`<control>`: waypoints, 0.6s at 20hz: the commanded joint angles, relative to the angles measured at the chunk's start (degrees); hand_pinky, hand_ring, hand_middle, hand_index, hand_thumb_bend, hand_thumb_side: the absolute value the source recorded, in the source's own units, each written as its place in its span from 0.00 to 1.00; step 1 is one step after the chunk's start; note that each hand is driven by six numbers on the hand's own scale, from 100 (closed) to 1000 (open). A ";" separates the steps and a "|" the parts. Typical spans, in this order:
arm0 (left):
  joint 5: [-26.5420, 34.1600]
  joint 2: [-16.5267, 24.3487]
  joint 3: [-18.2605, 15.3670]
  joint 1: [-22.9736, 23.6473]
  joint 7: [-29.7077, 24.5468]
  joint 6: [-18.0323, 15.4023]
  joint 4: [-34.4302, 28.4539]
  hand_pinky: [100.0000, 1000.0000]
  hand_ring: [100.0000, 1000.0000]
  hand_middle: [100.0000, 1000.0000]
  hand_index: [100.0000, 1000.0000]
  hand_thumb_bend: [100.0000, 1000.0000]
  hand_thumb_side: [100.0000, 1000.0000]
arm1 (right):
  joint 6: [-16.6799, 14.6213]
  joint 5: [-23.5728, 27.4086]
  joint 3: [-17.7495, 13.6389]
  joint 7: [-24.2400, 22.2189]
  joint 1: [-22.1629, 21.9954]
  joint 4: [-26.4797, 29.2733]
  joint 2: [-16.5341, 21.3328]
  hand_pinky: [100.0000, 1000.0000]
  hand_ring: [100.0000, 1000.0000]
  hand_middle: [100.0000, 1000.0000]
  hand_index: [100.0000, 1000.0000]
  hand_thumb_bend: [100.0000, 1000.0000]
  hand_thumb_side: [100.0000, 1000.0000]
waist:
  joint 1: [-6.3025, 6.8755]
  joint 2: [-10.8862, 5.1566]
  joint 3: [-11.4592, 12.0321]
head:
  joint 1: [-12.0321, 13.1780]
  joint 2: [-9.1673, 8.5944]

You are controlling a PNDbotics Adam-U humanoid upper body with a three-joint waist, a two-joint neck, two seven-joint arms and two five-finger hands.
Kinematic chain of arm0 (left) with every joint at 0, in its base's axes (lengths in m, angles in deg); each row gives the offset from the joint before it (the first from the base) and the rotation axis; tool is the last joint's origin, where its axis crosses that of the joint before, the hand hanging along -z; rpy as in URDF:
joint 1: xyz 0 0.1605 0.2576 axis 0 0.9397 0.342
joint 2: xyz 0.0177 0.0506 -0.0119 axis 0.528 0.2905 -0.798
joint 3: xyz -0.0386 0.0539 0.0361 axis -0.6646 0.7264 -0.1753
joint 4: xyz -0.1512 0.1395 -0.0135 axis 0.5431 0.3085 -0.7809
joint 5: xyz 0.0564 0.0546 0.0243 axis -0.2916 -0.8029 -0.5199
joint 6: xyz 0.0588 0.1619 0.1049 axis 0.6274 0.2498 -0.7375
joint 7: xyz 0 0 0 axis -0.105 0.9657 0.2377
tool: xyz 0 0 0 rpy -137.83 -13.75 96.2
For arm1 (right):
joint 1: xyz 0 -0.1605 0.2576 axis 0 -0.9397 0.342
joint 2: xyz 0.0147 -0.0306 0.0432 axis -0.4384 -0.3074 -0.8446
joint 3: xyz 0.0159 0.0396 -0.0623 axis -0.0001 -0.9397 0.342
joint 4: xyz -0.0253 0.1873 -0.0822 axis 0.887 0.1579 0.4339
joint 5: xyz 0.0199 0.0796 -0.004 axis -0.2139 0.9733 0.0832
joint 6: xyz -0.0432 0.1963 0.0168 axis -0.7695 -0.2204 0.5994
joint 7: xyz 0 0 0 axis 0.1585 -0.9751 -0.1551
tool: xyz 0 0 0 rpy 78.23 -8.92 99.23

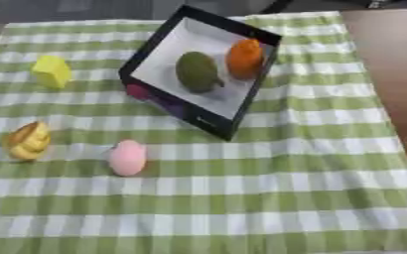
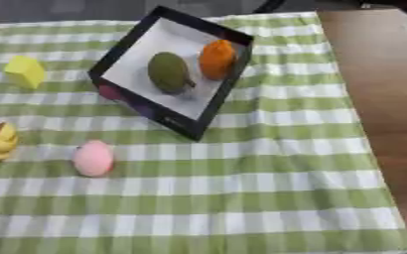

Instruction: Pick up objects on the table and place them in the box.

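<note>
Sitting inside the black-rimmed box (image 1: 146,49) are a green fruit (image 1: 197,71) and an orange one (image 1: 244,58). Left of the box lies a yellow block (image 1: 52,71); below it, a pink egg shape (image 1: 127,157) and a yellow-orange fruit (image 1: 28,141). Neither hand shows, so their state cannot be told.

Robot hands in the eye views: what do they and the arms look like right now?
Neither robot hand nor arm shows in either eye view, so their look cannot be told. The green checked cloth, the black box and loose objects are visible.
</note>
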 commanded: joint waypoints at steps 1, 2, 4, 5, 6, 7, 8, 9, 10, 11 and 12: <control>-2.92 6.58 3.74 -3.58 -2.67 2.24 3.37 0.94 0.75 0.76 0.83 0.50 0.39 | 0.75 1.82 -1.38 2.90 -2.42 3.84 1.13 0.98 0.82 0.70 0.78 0.20 0.22 | 0.75 -2.03 0.06 | -0.07 -0.15; -3.80 8.00 5.14 -4.78 -3.54 2.09 4.36 0.94 0.75 0.76 0.84 0.51 0.40 | 0.88 1.83 -1.39 3.77 -3.83 4.91 1.12 0.98 0.82 0.70 0.78 0.20 0.22 | 0.73 -2.09 0.12 | -0.22 -0.15; -5.58 10.90 8.04 -6.74 -5.33 0.85 5.65 0.93 0.76 0.76 0.84 0.54 0.41 | 0.98 1.55 -1.37 5.53 -6.73 7.18 1.08 0.98 0.82 0.70 0.78 0.20 0.22 | 0.69 -2.15 0.25 | -0.53 -0.15; -6.52 12.43 9.57 -7.67 -6.27 -0.01 5.76 0.93 0.77 0.77 0.84 0.56 0.41 | 1.03 1.32 -1.41 6.27 -8.27 8.31 1.03 0.98 0.82 0.70 0.78 0.20 0.23 | 0.67 -2.15 0.33 | -0.72 -0.15; -7.22 13.97 11.11 -8.47 -7.22 -0.91 5.49 0.93 0.77 0.77 0.84 0.57 0.41 | 1.11 1.09 -1.49 6.86 -9.69 9.31 0.95 0.98 0.82 0.70 0.78 0.20 0.23 | 0.66 -2.15 0.45 | -0.91 -0.15; -7.49 15.59 12.73 -9.09 -8.22 -1.88 5.05 0.93 0.78 0.77 0.84 0.59 0.40 | 1.34 0.86 -1.53 7.29 -10.73 10.02 0.84 0.98 0.82 0.69 0.78 0.20 0.23 | 0.66 -2.11 0.55 | -1.06 -0.15; -7.39 17.23 14.36 -9.63 -9.22 -2.88 4.65 0.93 0.78 0.77 0.84 0.60 0.40 | 1.63 0.67 -1.54 7.56 -11.38 10.46 0.74 0.98 0.82 0.69 0.78 0.20 0.24 | 0.66 -2.07 0.66 | -1.18 -0.15; -6.96 18.72 15.85 -10.00 -10.14 -3.79 4.24 0.94 0.78 0.78 0.84 0.62 0.39 | 1.90 0.53 -1.52 7.71 -11.81 10.68 0.63 0.98 0.82 0.69 0.78 0.19 0.24 | 0.67 -2.02 0.73 | -1.24 -0.15; -6.33 20.13 17.24 -10.23 -11.01 -4.66 3.81 0.94 0.79 0.78 0.84 0.63 0.38 | 2.14 0.42 -1.48 7.76 -12.09 10.79 0.53 0.98 0.82 0.69 0.78 0.19 0.24 | 0.67 -1.98 0.78 | -1.29 -0.15; -5.56 21.61 18.38 -10.31 -11.92 -5.51 3.31 0.93 0.79 0.77 0.84 0.64 0.34 | 2.35 0.32 -1.43 7.76 -12.26 10.85 0.44 0.98 0.81 0.69 0.77 0.19 0.24 | 0.64 -1.94 0.79 | -1.33 -0.15; -4.80 23.03 19.02 -10.18 -12.79 -6.05 2.67 0.93 0.79 0.77 0.83 0.65 0.30 | 2.50 0.27 -1.37 7.74 -12.33 10.87 0.35 0.98 0.81 0.69 0.77 0.19 0.24 | 0.60 -1.92 0.74 | -1.29 -0.15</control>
